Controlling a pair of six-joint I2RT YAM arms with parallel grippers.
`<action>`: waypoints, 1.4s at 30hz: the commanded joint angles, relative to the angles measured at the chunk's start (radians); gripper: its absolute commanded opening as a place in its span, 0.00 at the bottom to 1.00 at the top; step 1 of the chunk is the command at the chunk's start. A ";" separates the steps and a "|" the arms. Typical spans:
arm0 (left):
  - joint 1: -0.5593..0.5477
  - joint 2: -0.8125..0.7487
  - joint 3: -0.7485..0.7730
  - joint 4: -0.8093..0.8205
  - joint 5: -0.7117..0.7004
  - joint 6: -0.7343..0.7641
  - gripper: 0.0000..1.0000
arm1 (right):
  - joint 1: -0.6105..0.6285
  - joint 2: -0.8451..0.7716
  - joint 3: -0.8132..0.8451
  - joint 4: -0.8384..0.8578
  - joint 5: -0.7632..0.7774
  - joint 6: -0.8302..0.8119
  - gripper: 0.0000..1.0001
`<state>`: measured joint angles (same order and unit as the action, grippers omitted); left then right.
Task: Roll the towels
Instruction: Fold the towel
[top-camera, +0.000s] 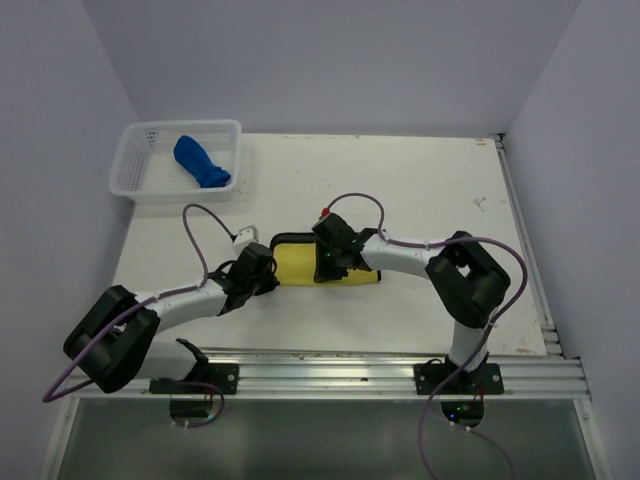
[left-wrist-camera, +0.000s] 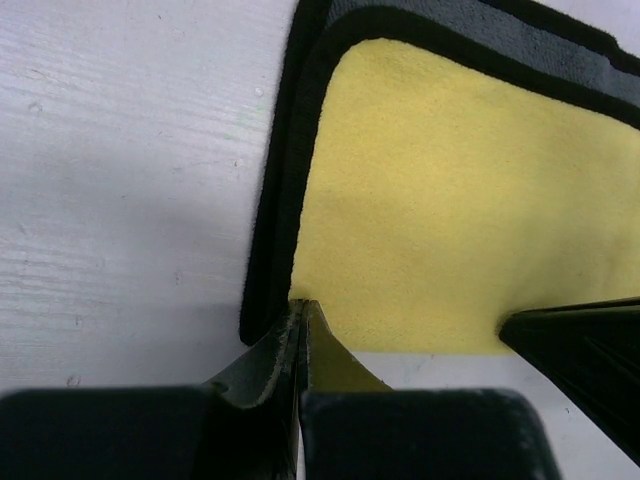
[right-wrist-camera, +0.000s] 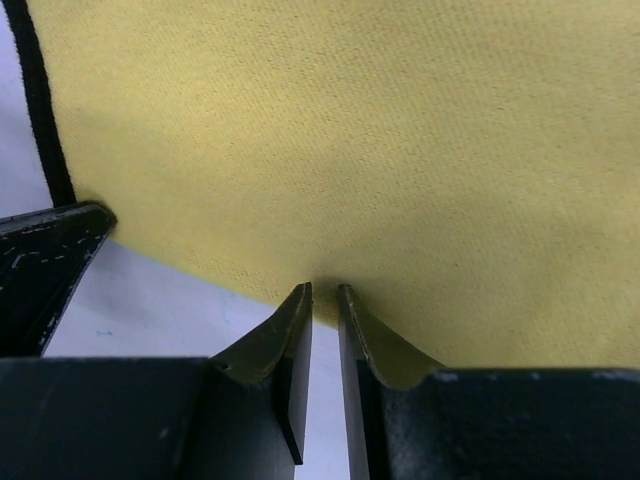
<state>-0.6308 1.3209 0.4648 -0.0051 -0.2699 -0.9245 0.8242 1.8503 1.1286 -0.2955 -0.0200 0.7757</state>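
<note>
two grippers (left-wrist-camera: 300, 303) (right-wrist-camera: 323, 288) (tight) on towel (left-wrist-camera: 450, 200) edge

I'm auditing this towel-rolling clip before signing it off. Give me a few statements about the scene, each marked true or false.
1. A blue towel lies in the white basket. True.
2. The left gripper and the right gripper each pinch an edge of the yellow towel. True.
3. The yellow towel has a red border. False: its border is black.
4. The basket sits at the far right corner of the table. False: it is at the far left corner.
5. The yellow towel is rolled into a tight tube. False: it lies flat on the table, not rolled.
</note>
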 joint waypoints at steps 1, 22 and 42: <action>-0.004 0.029 -0.012 -0.024 -0.045 -0.005 0.00 | -0.025 -0.059 -0.018 -0.031 0.032 -0.018 0.22; -0.003 0.178 0.034 -0.023 -0.048 0.001 0.00 | -0.252 -0.276 -0.220 -0.083 0.025 -0.124 0.26; -0.003 0.187 -0.003 0.033 0.011 -0.011 0.00 | -0.319 -0.394 -0.276 -0.175 0.069 -0.248 0.31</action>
<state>-0.6308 1.4677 0.5163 0.1555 -0.2855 -0.9436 0.5083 1.4963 0.8379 -0.4313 0.0353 0.5629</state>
